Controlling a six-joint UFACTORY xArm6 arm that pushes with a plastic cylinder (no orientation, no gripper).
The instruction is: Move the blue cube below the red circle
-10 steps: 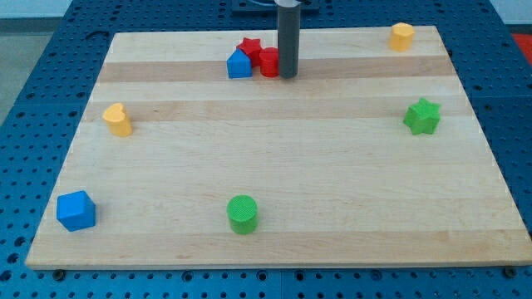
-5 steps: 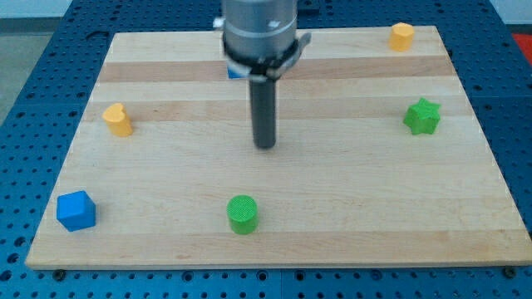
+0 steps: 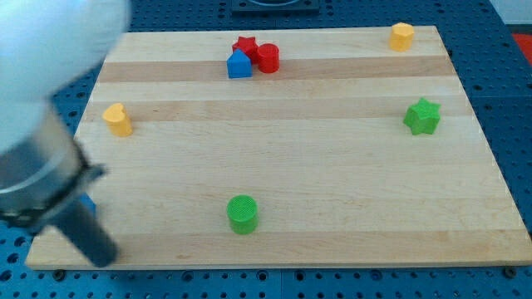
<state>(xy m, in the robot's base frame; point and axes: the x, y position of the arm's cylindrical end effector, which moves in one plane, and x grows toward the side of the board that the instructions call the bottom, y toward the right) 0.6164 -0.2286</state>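
Note:
The red circle (image 3: 268,58) stands near the top middle of the wooden board (image 3: 332,174), touching a red star (image 3: 245,45) and a blue house-shaped block (image 3: 238,65). The blue cube (image 3: 88,202) sits at the board's bottom left corner, and only a sliver of it shows behind my rod. My arm is a large blur over the view's left side. My tip (image 3: 101,259) is at the board's bottom left edge, just below and right of the blue cube.
A yellow heart block (image 3: 118,120) is at the left. A green cylinder (image 3: 243,214) is at the bottom middle. A green star (image 3: 421,116) is at the right, and a yellow hexagon block (image 3: 401,36) at the top right corner.
My tip has swept from beside the red circle, down across the board's middle, to the bottom left corner by the blue cube. No block has visibly moved.

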